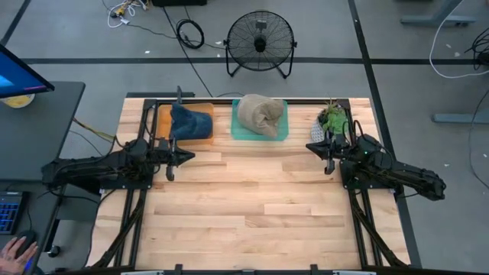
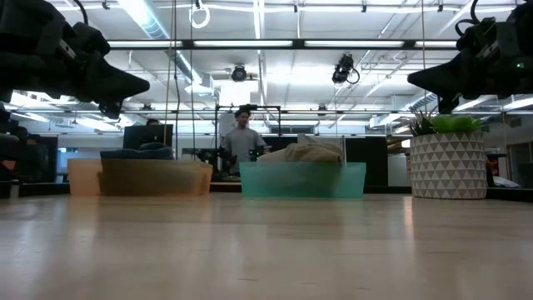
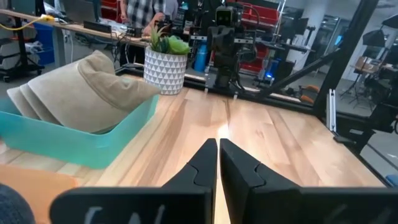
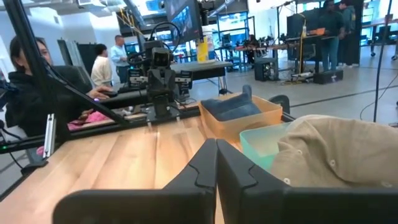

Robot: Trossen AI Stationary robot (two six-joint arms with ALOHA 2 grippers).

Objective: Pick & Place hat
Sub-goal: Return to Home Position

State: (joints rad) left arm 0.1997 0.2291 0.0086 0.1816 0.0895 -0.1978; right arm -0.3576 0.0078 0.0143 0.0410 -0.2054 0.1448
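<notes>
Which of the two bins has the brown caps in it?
The green bin, heaped with brown caps; the orange bin beside it holds only a blue cap.

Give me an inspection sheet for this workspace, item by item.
Surface: wooden table, nothing lying in its middle.
Job's things: brown caps piled in the green bin at the far edge.
Clutter: orange bin holding a blue cap; potted plant at the far right corner.
Grippers: left pincer and right pincer both shut, empty, facing each other from opposite sides.
Cables: black coil on the floor beside the fan.
Surroundings: monitor on a side desk; a person's hand on a mouse.
</notes>
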